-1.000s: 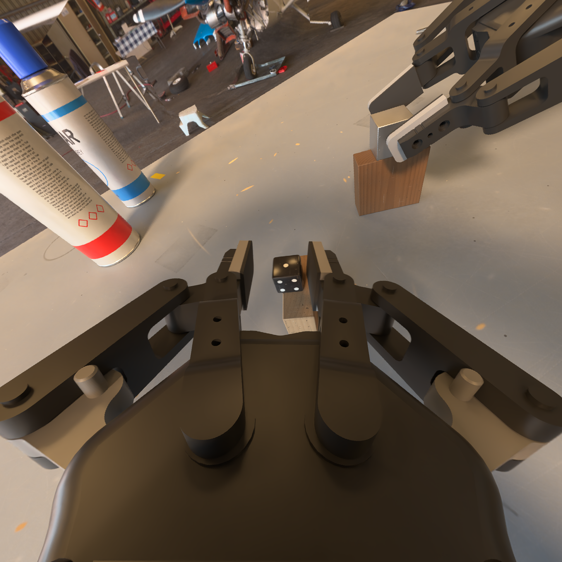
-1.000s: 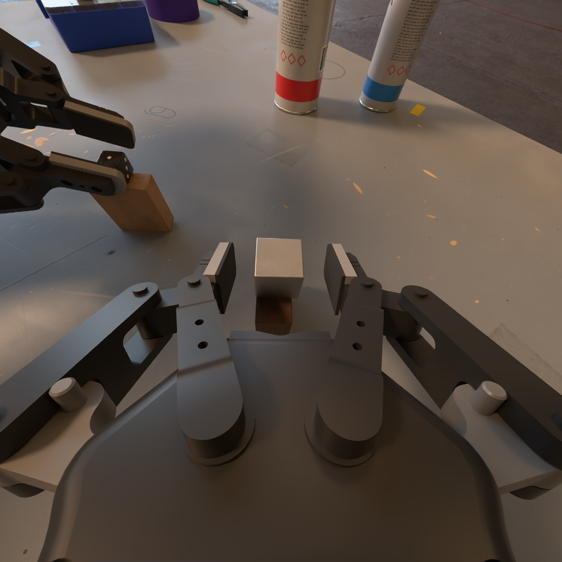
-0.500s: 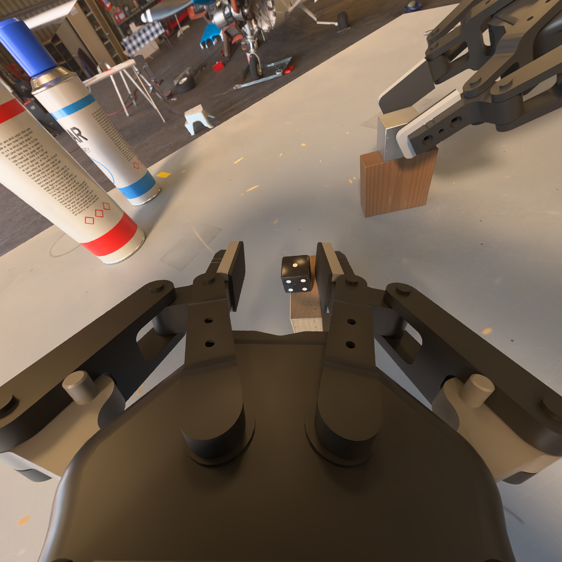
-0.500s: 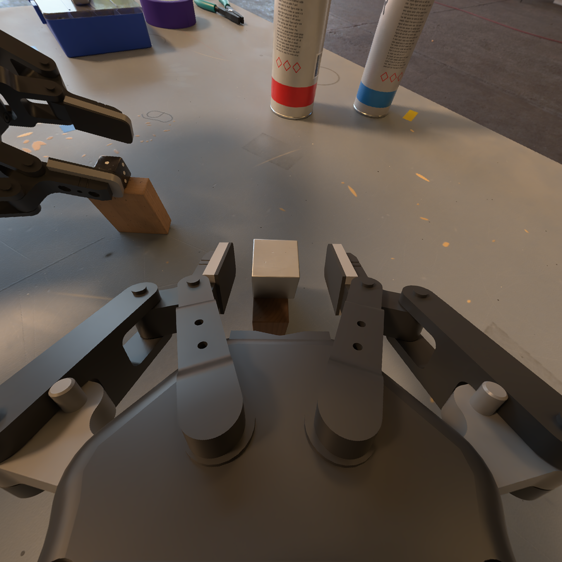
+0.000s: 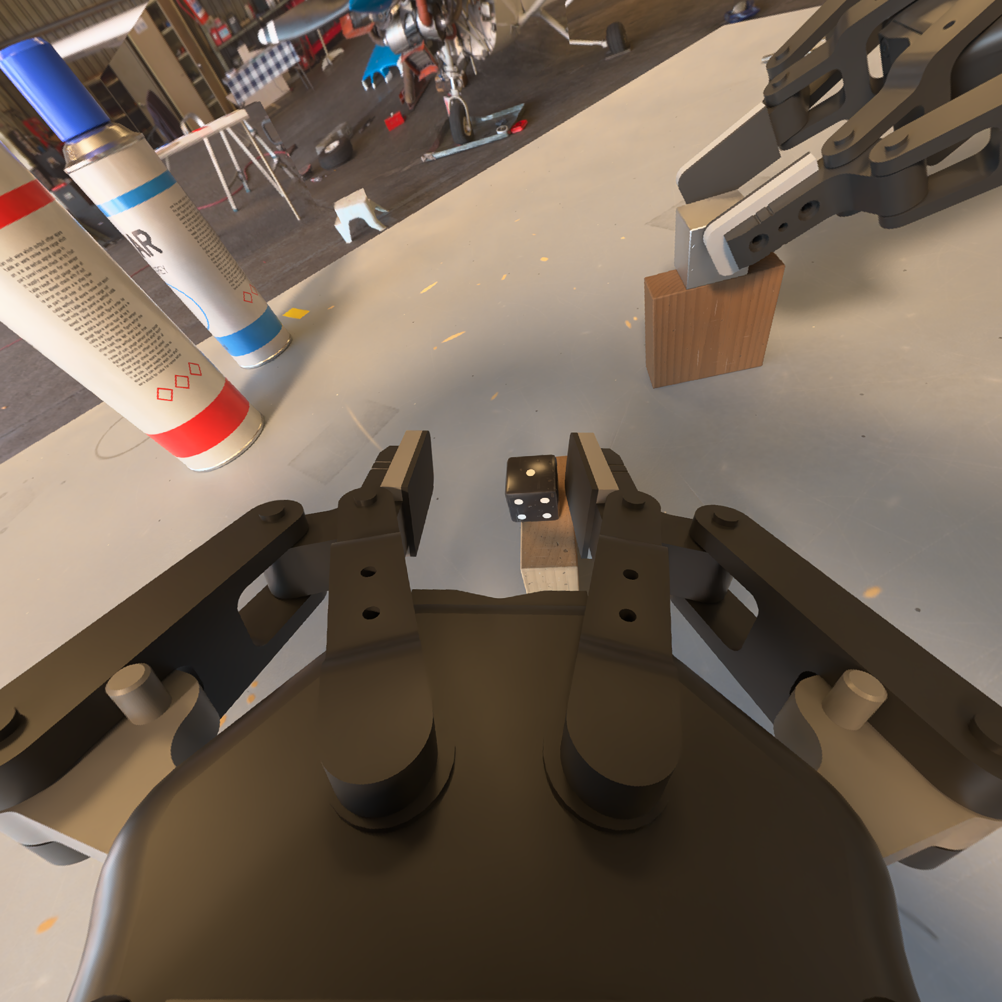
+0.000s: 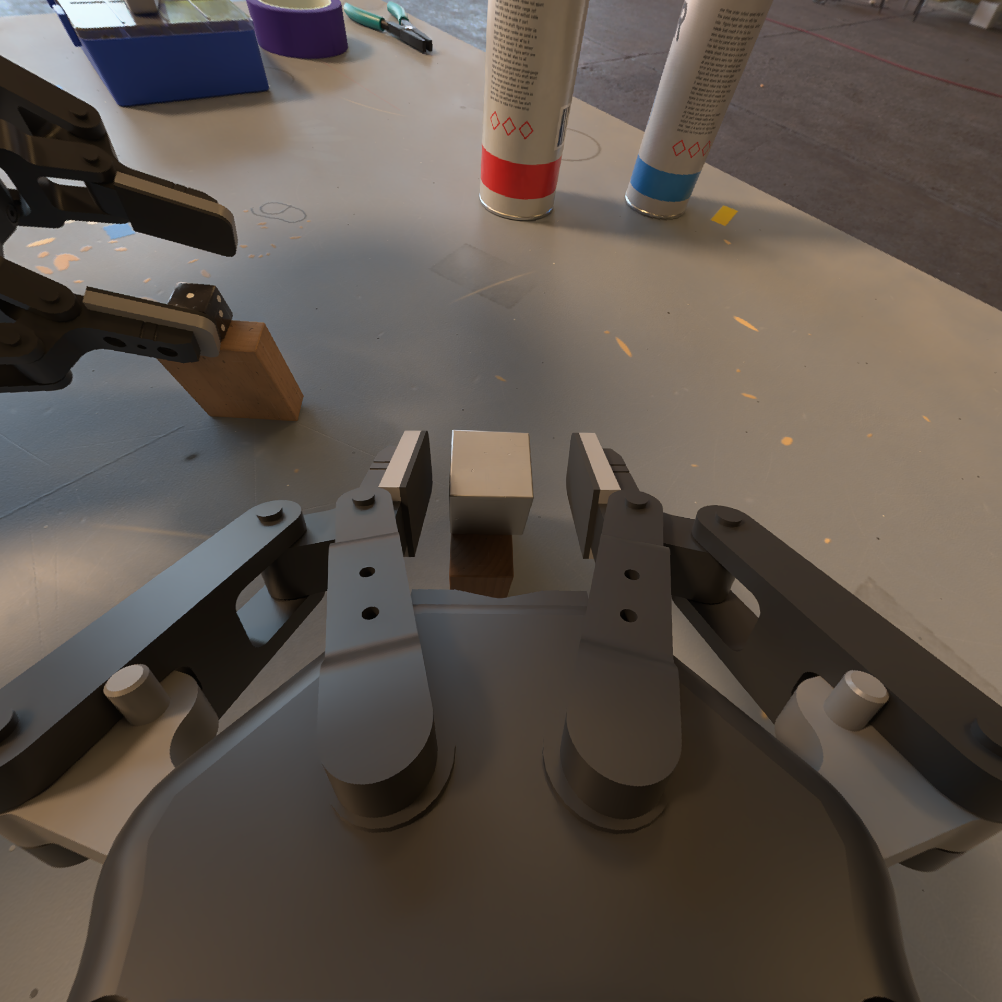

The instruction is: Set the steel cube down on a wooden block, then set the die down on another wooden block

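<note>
Spray cans stand toward the far edge of the desk [image 5: 542, 336]: a red-banded can [image 5: 124, 336] and, beyond it, a blue-banded can [image 5: 179, 227] with a blue cap, seen at the left of the left wrist view. Moving rightward in that view, the left tool [image 5: 501, 488] has its jaws apart, with open space between the die [image 5: 531, 487] and the left-hand pad; the right-hand pad is just beside the die, and contact cannot be judged. The black die sits on the top end of a pale wooden block [image 5: 548, 558] standing upright on the desk. Farther right, a reddish wooden block [image 5: 710, 331] carries the steel cube [image 5: 689, 250] on its top, with the right tool straddling it.

From the right wrist view, the far-left corner of the desk holds a blue box [image 6: 168, 59], then a purple tape roll [image 6: 298, 27] and green-handled pliers [image 6: 387, 24]. Below these, the left tool flanks the die on its block. At centre, the right tool [image 6: 499, 490] has its jaws apart, a clear gap on each side of the steel cube, which rests on its dark block. Both cans stand at the far-right edge.
</note>
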Available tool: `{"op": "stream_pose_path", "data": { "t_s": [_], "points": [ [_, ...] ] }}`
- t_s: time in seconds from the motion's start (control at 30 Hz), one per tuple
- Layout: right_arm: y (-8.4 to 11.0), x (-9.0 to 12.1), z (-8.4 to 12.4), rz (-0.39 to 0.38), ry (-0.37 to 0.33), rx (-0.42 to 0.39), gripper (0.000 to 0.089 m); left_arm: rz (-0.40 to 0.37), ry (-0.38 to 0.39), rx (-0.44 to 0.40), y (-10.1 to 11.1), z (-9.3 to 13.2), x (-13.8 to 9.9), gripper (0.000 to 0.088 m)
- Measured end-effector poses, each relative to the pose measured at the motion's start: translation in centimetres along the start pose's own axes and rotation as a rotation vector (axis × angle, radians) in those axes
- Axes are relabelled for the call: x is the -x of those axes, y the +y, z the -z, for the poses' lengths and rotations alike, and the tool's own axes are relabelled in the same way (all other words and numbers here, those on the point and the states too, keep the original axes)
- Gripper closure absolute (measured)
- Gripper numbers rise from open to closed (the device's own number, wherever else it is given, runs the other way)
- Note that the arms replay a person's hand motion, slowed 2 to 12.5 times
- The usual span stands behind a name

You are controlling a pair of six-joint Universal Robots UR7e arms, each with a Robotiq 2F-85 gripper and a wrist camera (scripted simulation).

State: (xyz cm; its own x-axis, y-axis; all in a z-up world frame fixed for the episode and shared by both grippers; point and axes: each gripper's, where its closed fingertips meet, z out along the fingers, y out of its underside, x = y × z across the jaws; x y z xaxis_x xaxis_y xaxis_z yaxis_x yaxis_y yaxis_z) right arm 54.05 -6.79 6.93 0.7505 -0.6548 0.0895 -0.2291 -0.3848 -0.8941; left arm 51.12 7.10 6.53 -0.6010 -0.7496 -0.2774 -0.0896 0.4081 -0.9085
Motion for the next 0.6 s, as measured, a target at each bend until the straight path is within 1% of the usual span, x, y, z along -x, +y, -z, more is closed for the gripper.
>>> {"op": "stream_pose_path", "data": {
  "t_s": [0.23,0.37,0.6],
  "points": [
    [0.00,0.01,-0.01,0.001,0.000,-0.001,0.0514,0.000,-0.001,0.000,0.00,-0.01,0.02,0.0432],
    [-0.01,0.01,0.00,0.002,0.000,-0.001,0.0553,0.000,-0.001,0.001,0.03,0.01,0.04,0.0467],
    [-0.01,0.05,-0.01,0.002,-0.002,-0.001,0.0557,-0.002,-0.001,0.003,0.10,0.00,0.03,0.0536]
  ]
}}
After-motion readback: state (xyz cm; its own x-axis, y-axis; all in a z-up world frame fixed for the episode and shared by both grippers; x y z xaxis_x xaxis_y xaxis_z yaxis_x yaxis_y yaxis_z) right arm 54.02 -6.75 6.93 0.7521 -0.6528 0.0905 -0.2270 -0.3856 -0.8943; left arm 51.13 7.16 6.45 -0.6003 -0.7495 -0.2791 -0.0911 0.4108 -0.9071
